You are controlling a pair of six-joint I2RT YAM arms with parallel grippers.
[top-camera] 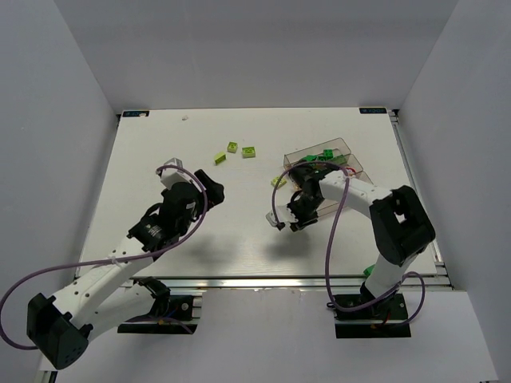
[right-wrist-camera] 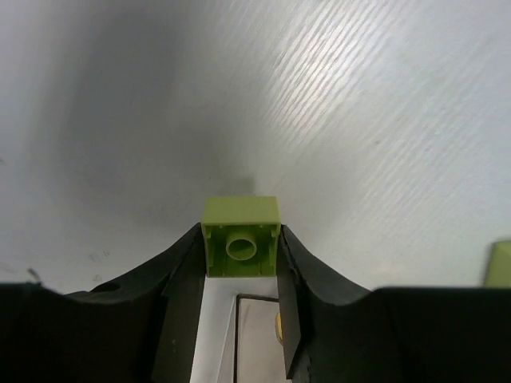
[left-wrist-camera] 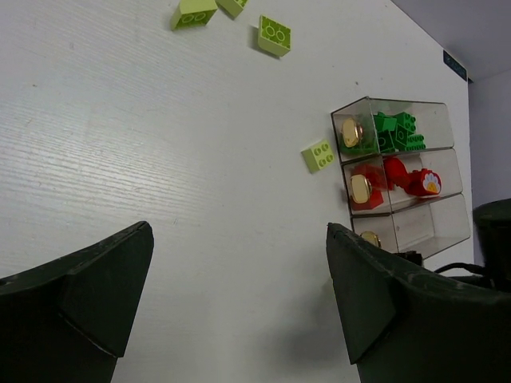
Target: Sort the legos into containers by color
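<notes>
Between my right fingers sits one lime brick. They are clamped on its two flat sides, with its hollow underside turned toward the wrist camera. Pinching the smooth sides rather than the studs looks like the surest hold on so small a piece. Beneath the brick I see pale counter, a soft shadow and part of a clear container, so I judge it is lifted clear, though I cannot tell how far.

Behind and to one side of those fingers stand the containers. From my left wrist view, the bin farthest from my left fingers holds green bricks, the middle one holds red bricks, and the nearest bin shows no bricks. That one seems meant for the lime piece I carry. My right arm is folded tightly: the elbow is out to the side, the forearm is swung inward past the tray, and the wrist is tipped down. It will have to swing back toward the tray before letting go.

My left fingers are spread wide with nothing between them, hanging above bare counter. Ahead of them lie three loose lime bricks. A fourth rests just beside the end of the tray without touching it. The left arm is bent, its elbow out to the left of its base, wrist raised, placed to reach for those three while the right arm handles the drop.
</notes>
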